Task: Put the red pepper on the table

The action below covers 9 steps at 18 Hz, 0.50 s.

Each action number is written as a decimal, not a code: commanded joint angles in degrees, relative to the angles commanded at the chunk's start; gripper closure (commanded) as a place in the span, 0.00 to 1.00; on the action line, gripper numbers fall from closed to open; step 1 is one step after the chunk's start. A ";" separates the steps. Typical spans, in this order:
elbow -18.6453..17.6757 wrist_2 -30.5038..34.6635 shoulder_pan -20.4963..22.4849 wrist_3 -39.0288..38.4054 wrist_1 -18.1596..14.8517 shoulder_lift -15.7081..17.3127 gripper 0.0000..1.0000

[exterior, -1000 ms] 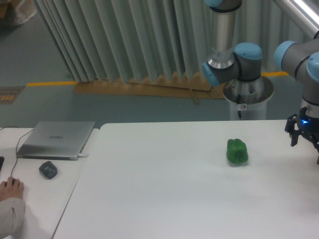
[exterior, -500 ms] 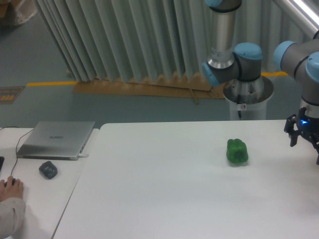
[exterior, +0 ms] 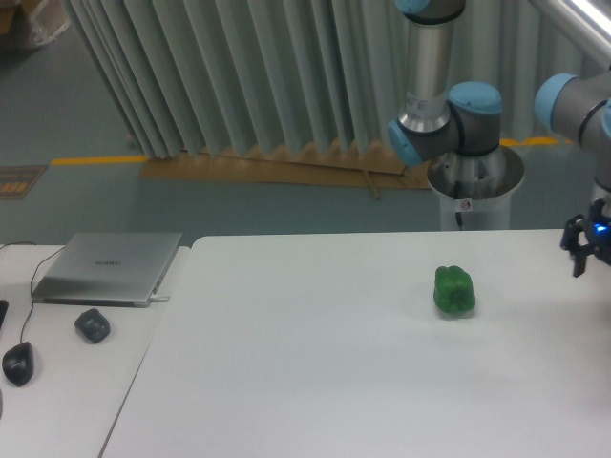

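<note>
Far left, on the adjoining white desk (exterior: pixel 67 382): a black mouse (exterior: pixel 17 363) near the bottom edge, a dark small object (exterior: pixel 92 325) just beside it, and a closed silver laptop (exterior: pixel 107 268) behind, with a cable running off its left side. This is an operator's workspace, apart from the robot's side.

Next, the table (exterior: pixel 315 382), a large white top with rounded corners filling the middle and right. Only one thing rests on it: a green pepper (exterior: pixel 454 290), right of centre, sitting upright and alone. It reads as a distractor, left there so the target must be told apart by colour.

Behind it is the arm's base (exterior: pixel 474 172), a grey pedestal with blue-capped joints rising out of frame.

Far right edge: the gripper (exterior: pixel 594 246), dark with a blue light, hangs above the table's right end and is partly cut off by the frame. Only one or two dark prongs show, so I cannot tell how wide the fingers stand or whether anything is between them.

The red pepper is not visible anywhere in view. It is not on the table. It is likely off frame right, in the gripper or beyond it, but that is only a guess. The placing is not yet done, judging from the bare top.
</note>
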 joint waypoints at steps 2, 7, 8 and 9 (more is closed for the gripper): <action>0.00 5.35 1.23 5.80 0.26 -1.40 0.00; -0.97 11.00 8.61 25.66 -1.40 -2.73 0.00; -0.97 10.57 9.14 30.22 -1.14 -2.82 0.00; -0.97 10.30 9.67 36.36 -1.05 -3.08 0.00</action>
